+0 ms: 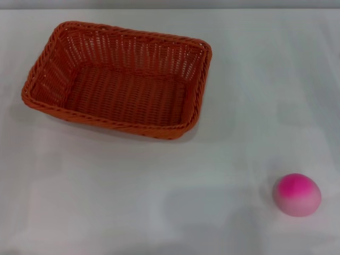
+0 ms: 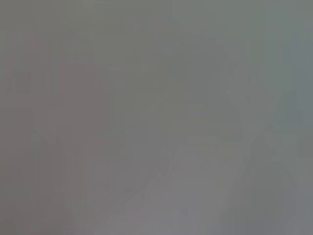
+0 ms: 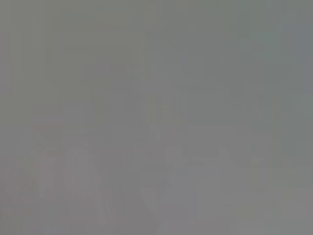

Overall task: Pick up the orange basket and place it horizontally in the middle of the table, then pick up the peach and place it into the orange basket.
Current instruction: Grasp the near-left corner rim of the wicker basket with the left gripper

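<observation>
The orange basket point(image 1: 118, 78) lies on the white table point(image 1: 159, 186) at the back left of the head view, its long side running roughly left to right and slightly skewed, and it holds nothing. The peach point(image 1: 297, 194), pink fading to pale at the bottom, rests on the table at the front right, well apart from the basket. Neither gripper nor arm shows in the head view. Both wrist views are a featureless grey and show no object or fingers.
The table's far edge runs along the top of the head view. Bare white tabletop lies between the basket and the peach and across the front left.
</observation>
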Controlling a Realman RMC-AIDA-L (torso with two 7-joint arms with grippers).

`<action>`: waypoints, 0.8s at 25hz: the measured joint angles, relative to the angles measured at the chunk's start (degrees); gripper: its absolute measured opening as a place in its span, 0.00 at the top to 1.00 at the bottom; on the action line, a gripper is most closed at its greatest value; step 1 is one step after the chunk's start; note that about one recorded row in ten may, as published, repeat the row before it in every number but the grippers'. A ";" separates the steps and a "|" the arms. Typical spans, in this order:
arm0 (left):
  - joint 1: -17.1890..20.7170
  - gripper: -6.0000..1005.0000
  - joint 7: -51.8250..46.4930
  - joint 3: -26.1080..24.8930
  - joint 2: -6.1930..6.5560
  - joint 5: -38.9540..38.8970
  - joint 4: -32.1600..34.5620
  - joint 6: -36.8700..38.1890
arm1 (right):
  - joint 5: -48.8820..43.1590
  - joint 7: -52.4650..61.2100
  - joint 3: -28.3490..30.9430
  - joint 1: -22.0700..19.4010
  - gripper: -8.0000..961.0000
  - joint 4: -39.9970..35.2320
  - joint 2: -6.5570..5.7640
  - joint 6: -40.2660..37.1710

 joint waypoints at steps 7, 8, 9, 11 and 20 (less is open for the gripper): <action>-0.11 0.42 -0.19 0.00 0.07 0.20 -0.78 1.74 | 0.00 0.04 -0.01 0.64 0.11 -0.24 0.00 -1.23; -0.13 0.42 -0.20 0.00 0.08 0.21 -0.80 1.84 | 0.00 0.05 -0.03 0.67 0.11 -0.32 0.00 -1.34; -0.15 0.42 -0.26 0.00 0.08 0.23 -0.86 2.05 | 0.00 0.05 -0.05 0.68 0.11 -0.40 0.00 -1.38; -0.20 0.42 -0.51 0.03 0.09 0.25 -1.11 2.60 | 0.00 0.05 -0.07 0.69 0.11 -0.53 0.00 -1.39; -0.21 0.42 -1.90 0.09 0.09 0.31 -1.33 3.13 | 0.00 0.05 -0.09 1.36 0.11 -0.63 0.00 -1.96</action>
